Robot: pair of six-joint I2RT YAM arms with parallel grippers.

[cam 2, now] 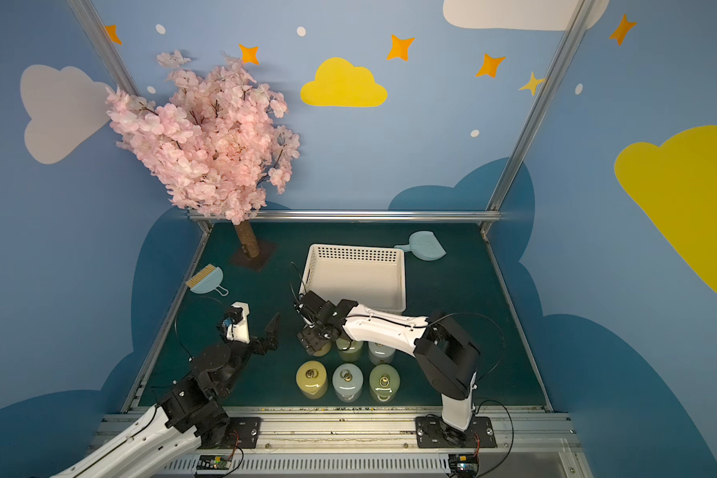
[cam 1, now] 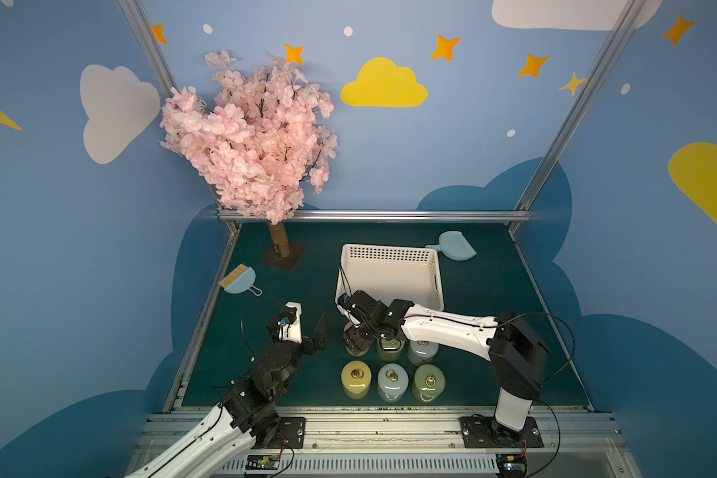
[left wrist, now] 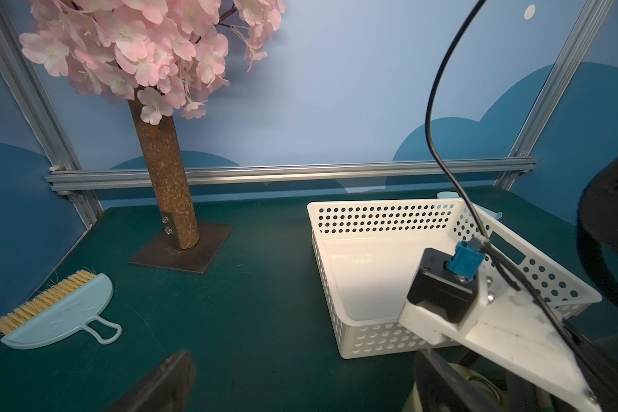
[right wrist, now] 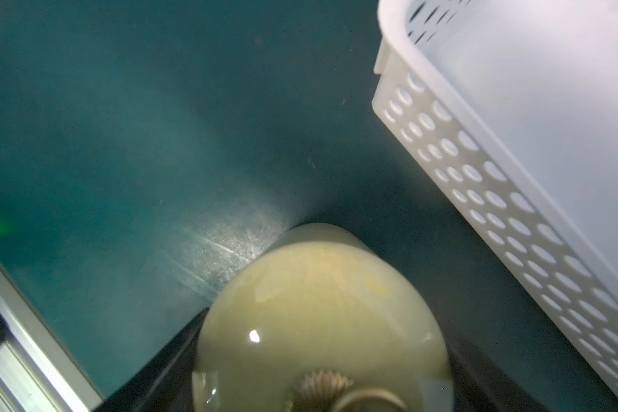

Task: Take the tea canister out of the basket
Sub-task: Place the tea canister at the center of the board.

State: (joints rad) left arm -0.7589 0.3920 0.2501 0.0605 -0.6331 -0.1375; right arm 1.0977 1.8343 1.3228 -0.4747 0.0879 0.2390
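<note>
The white perforated basket [cam 1: 390, 251] [cam 2: 357, 251] stands empty at mid-table; its wall also shows in the left wrist view [left wrist: 382, 207] and the right wrist view [right wrist: 478, 171]. A pale-yellow tea canister [cam 1: 359, 351] [cam 2: 320, 351] [right wrist: 318, 303] stands on the green table just in front of the basket's near left corner. My right gripper [cam 1: 357, 341] [cam 2: 313, 341] [right wrist: 322, 374] reaches down over it, a dark finger pressed on each side. My left gripper [cam 1: 317, 337] [cam 2: 270, 336] [left wrist: 300, 388] hovers open to the canister's left, holding nothing.
Several more canisters stand in two rows near the front edge, among them a yellow one [cam 1: 356, 378], a pale-blue one [cam 1: 392, 380] and a green one [cam 1: 429, 380]. A pink blossom tree [cam 1: 280, 244] is at back left, a brush [cam 1: 237, 280] at left, and a light-blue dustpan [cam 1: 456, 246] sits by the basket's back right corner.
</note>
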